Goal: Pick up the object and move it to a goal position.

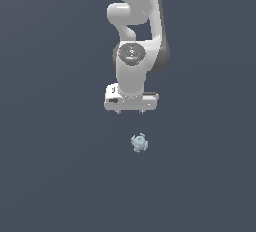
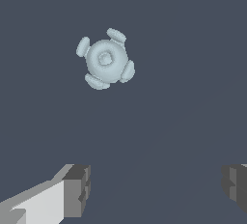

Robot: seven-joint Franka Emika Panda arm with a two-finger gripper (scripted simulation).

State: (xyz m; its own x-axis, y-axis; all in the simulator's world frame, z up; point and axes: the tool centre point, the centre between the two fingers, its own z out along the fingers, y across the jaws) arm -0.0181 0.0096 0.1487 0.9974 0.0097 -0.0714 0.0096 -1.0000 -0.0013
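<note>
The object point(image 1: 139, 142) is a small pale blue-grey knobbly blob lying on the dark grey floor in the exterior view, below the white arm. In the wrist view the object point(image 2: 105, 59) shows as a round body with several side knobs. My gripper point(image 1: 129, 111) hangs above it and a little to the exterior view's left, not touching it. The jaws are wide apart and empty. In the wrist view my gripper point(image 2: 154, 189) shows both grey fingertips point(image 2: 77, 189), with the object beyond them and outside the gap.
The flat dark grey floor point(image 1: 50, 176) fills both views. The white arm point(image 1: 137, 26) rises out of the exterior view's top. No goal marker shows.
</note>
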